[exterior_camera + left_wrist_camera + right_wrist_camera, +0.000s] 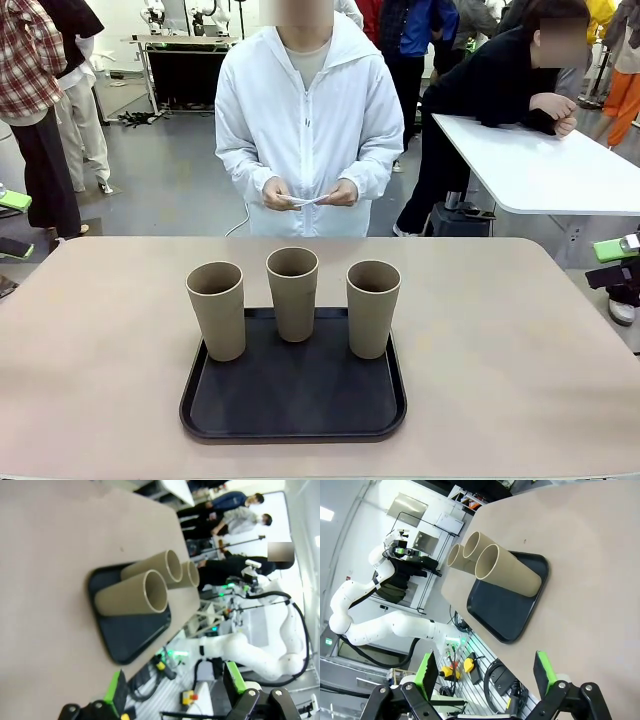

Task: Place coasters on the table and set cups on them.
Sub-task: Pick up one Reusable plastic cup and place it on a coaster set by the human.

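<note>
Front view: you have three matte tan tapered tumblers (293,290) on the black rectangular tray (290,405) at six o'clock; a person's hands (345,192) at twelve hold white paper coasters (310,200). Left gripper (175,680), right gripper (484,662): fingers released.

Left and right jaws wide apart

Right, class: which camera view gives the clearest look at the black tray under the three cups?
The front view: the black tray lies square-on with its near rim fully visible, the cups standing toward its far edge. Both wrist views show it rolled sideways and at a slant, with the cups covering part of it.
</note>
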Available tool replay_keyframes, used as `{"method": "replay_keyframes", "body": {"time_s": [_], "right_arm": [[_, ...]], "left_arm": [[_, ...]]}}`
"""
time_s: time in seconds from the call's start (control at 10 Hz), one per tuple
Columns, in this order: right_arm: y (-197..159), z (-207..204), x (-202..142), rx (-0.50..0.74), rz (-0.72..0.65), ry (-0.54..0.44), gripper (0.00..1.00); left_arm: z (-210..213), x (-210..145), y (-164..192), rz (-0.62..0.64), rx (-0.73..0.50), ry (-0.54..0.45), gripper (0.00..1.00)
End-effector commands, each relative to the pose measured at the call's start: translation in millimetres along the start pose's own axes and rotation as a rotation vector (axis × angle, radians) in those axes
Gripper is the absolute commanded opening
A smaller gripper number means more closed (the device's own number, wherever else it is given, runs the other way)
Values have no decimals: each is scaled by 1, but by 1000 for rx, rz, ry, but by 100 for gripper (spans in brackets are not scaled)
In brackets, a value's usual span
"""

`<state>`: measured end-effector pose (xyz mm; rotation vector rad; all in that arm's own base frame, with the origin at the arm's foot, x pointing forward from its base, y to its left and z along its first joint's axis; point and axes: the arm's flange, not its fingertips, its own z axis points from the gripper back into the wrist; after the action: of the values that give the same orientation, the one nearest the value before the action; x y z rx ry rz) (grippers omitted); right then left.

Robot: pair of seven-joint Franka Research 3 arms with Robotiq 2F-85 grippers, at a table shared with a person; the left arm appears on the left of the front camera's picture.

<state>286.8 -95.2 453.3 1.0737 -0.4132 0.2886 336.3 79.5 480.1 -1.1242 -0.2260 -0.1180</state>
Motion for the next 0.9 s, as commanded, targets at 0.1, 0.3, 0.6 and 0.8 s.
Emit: {"method": "replay_keyframes", "body": {"time_s": [0.1,0.3,0.6,0.8], "right_arm": [[-1,0,0,6,4,3,100],[-1,0,0,6,4,3,100],[-1,0,0,6,4,3,100],[-1,0,0,6,4,3,100]], "left_arm": [[-2,-1,-1,-5,-9,-4,100],[-2,-1,-1,-5,-9,-4,100],[-2,-1,-1,-5,-9,-4,100],[-2,-1,-1,-5,-9,-4,100]]}}
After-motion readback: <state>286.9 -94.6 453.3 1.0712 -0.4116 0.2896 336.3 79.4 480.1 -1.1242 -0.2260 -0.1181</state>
